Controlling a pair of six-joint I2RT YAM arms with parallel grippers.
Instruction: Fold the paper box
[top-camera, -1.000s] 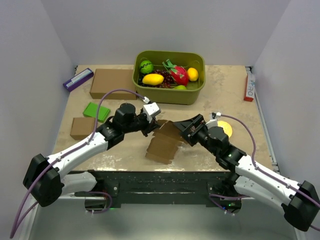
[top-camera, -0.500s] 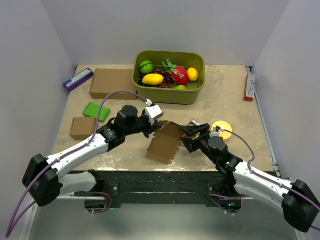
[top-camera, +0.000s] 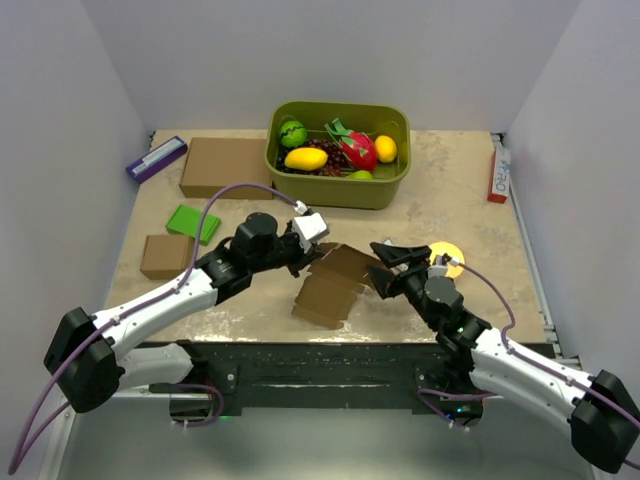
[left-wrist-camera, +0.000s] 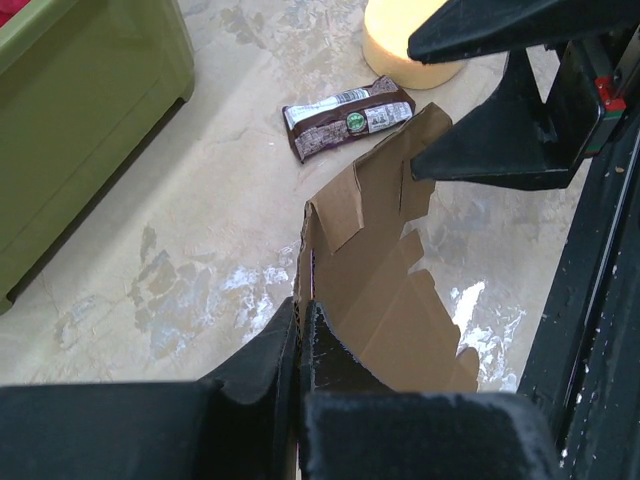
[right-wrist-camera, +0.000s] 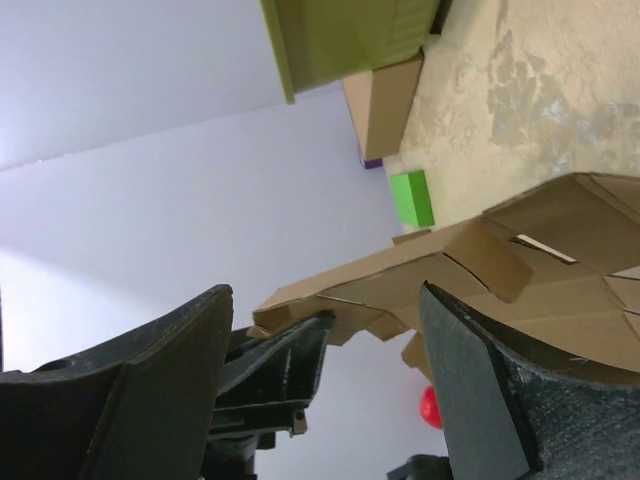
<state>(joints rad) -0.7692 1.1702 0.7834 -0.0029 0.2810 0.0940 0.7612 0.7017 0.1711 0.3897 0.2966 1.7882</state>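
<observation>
Paper box (top-camera: 330, 285), a flat brown cutout with jagged tabs, stands tilted on the desk (top-camera: 460, 190) in front of the green bin (top-camera: 340, 192). Left jaws are clenched on its corner nearest the bin; right jaws hang released, spread wide at its edge before the bin's right half.

Bright, even, diffuse light
Soft shadows hug the counter (top-camera: 450, 170) beside the green bin (top-camera: 338, 195); close foreground in both wrist views is soft, dark.

The paper box (left-wrist-camera: 370, 290) is matt brown cardboard; the desk (left-wrist-camera: 200, 250) looks mottled, stone-like; the green bin (top-camera: 340, 190) is smooth plastic.
</observation>
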